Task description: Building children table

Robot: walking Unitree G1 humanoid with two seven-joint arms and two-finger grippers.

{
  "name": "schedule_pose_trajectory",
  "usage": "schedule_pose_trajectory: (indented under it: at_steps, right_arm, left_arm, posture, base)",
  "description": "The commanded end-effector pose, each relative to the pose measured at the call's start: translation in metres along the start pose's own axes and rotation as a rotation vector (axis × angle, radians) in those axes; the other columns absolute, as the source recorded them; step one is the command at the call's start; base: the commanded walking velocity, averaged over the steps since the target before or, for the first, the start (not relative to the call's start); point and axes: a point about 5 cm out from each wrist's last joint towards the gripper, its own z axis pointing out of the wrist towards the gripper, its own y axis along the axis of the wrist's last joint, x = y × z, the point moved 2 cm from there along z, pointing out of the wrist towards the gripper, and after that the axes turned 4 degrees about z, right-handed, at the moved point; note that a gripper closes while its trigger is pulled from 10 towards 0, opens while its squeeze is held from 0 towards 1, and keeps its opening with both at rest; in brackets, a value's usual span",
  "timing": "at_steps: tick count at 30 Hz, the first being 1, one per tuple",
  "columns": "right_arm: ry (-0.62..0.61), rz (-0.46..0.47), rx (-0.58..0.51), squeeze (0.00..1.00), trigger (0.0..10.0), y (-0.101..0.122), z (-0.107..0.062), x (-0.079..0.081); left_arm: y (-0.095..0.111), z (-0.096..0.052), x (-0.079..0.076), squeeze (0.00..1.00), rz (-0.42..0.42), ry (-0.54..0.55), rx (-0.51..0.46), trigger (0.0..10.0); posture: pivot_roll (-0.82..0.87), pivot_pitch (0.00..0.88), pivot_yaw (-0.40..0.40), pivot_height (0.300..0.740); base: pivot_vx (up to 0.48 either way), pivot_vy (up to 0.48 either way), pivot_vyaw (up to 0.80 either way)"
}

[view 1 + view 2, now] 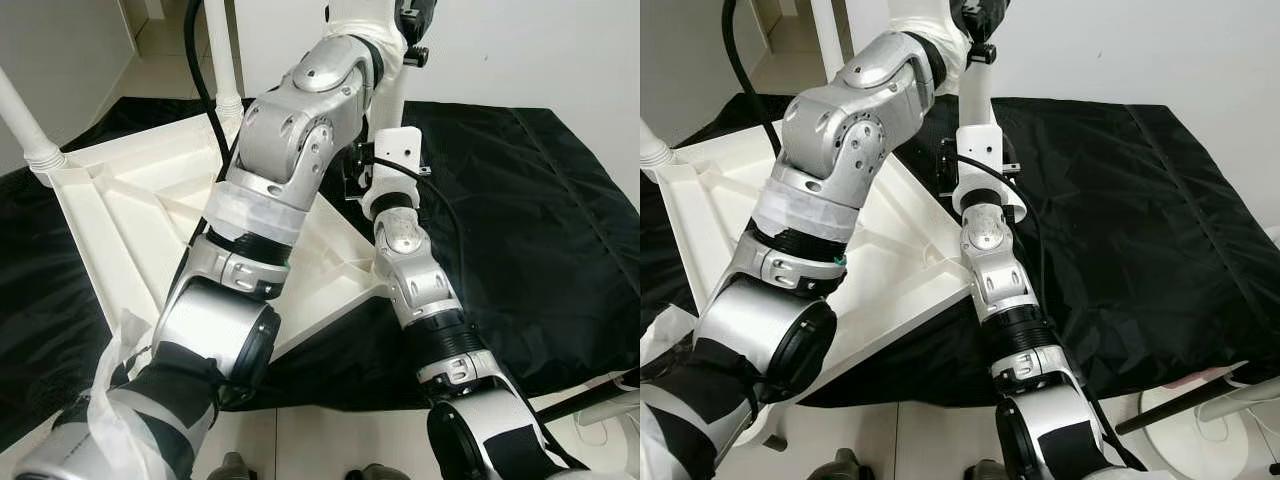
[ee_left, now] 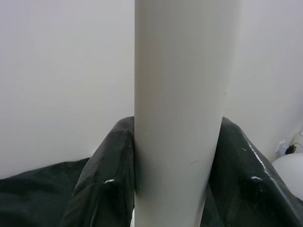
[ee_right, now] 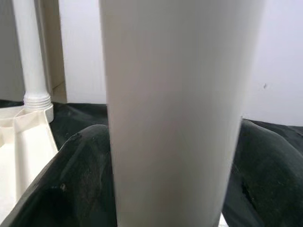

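Gripping white leg (image 2: 180, 118), both claws clamped

Bright even light, soft close-ups

- A white plastic tabletop (image 1: 120, 215) lies upside down, ribs up, on the left of my head view.
- Two legs (image 1: 28, 130) stand upright at its far corners.
- My fingers clamp a third white leg (image 2: 182, 109).
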Motion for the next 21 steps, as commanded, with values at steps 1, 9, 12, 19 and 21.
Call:
schedule_pose_trajectory:
  at_steps: [1, 9, 12, 19, 21]
  right_arm:
    - [-0.011, 0.008, -0.010, 0.00, 9.9, 0.0020, 0.0014, 0.0005]
    - [-0.020, 0.021, -0.006, 0.00, 3.3, -0.0002, 0.0025, 0.0003]
    - [-0.020, 0.026, 0.011, 0.00, 2.5, -0.0036, 0.0023, 0.0006]
    - [-0.014, 0.038, 0.029, 0.00, 0.5, -0.0073, 0.0031, 0.0013]
    - [-0.021, 0.035, 0.028, 0.00, 0.0, -0.0074, 0.0036, 0.0005]
  left_arm:
    - [0.0093, 0.0010, -0.0037, 0.00, 0.005, -0.004, -0.039, 10.0]
    - [0.0094, 0.0016, -0.0029, 0.00, 0.005, -0.004, -0.041, 10.0]
    - [0.0092, 0.0019, -0.0024, 0.00, 0.006, -0.002, -0.043, 10.0]
    - [0.0094, 0.0027, -0.0017, 0.00, 0.007, 0.000, -0.049, 10.0]
    - [0.0095, 0.0028, -0.0016, 0.00, 0.007, 0.001, -0.050, 10.0]
  posture:
    - [-0.02, 0.001, -0.001, 0.740]
    - [-0.02, 0.001, 0.001, 0.740]
    - [-0.02, 0.001, 0.000, 0.740]
    - [-0.02, 0.000, -0.001, 0.740]
    - [-0.02, 0.000, -0.001, 0.740]
  base:
    - [0.000, 0.000, 0.00]
    - [0.000, 0.000, 0.00]
    - [0.000, 0.000, 0.00]
    - [0.000, 0.000, 0.00]
    - [0.000, 0.000, 0.00]
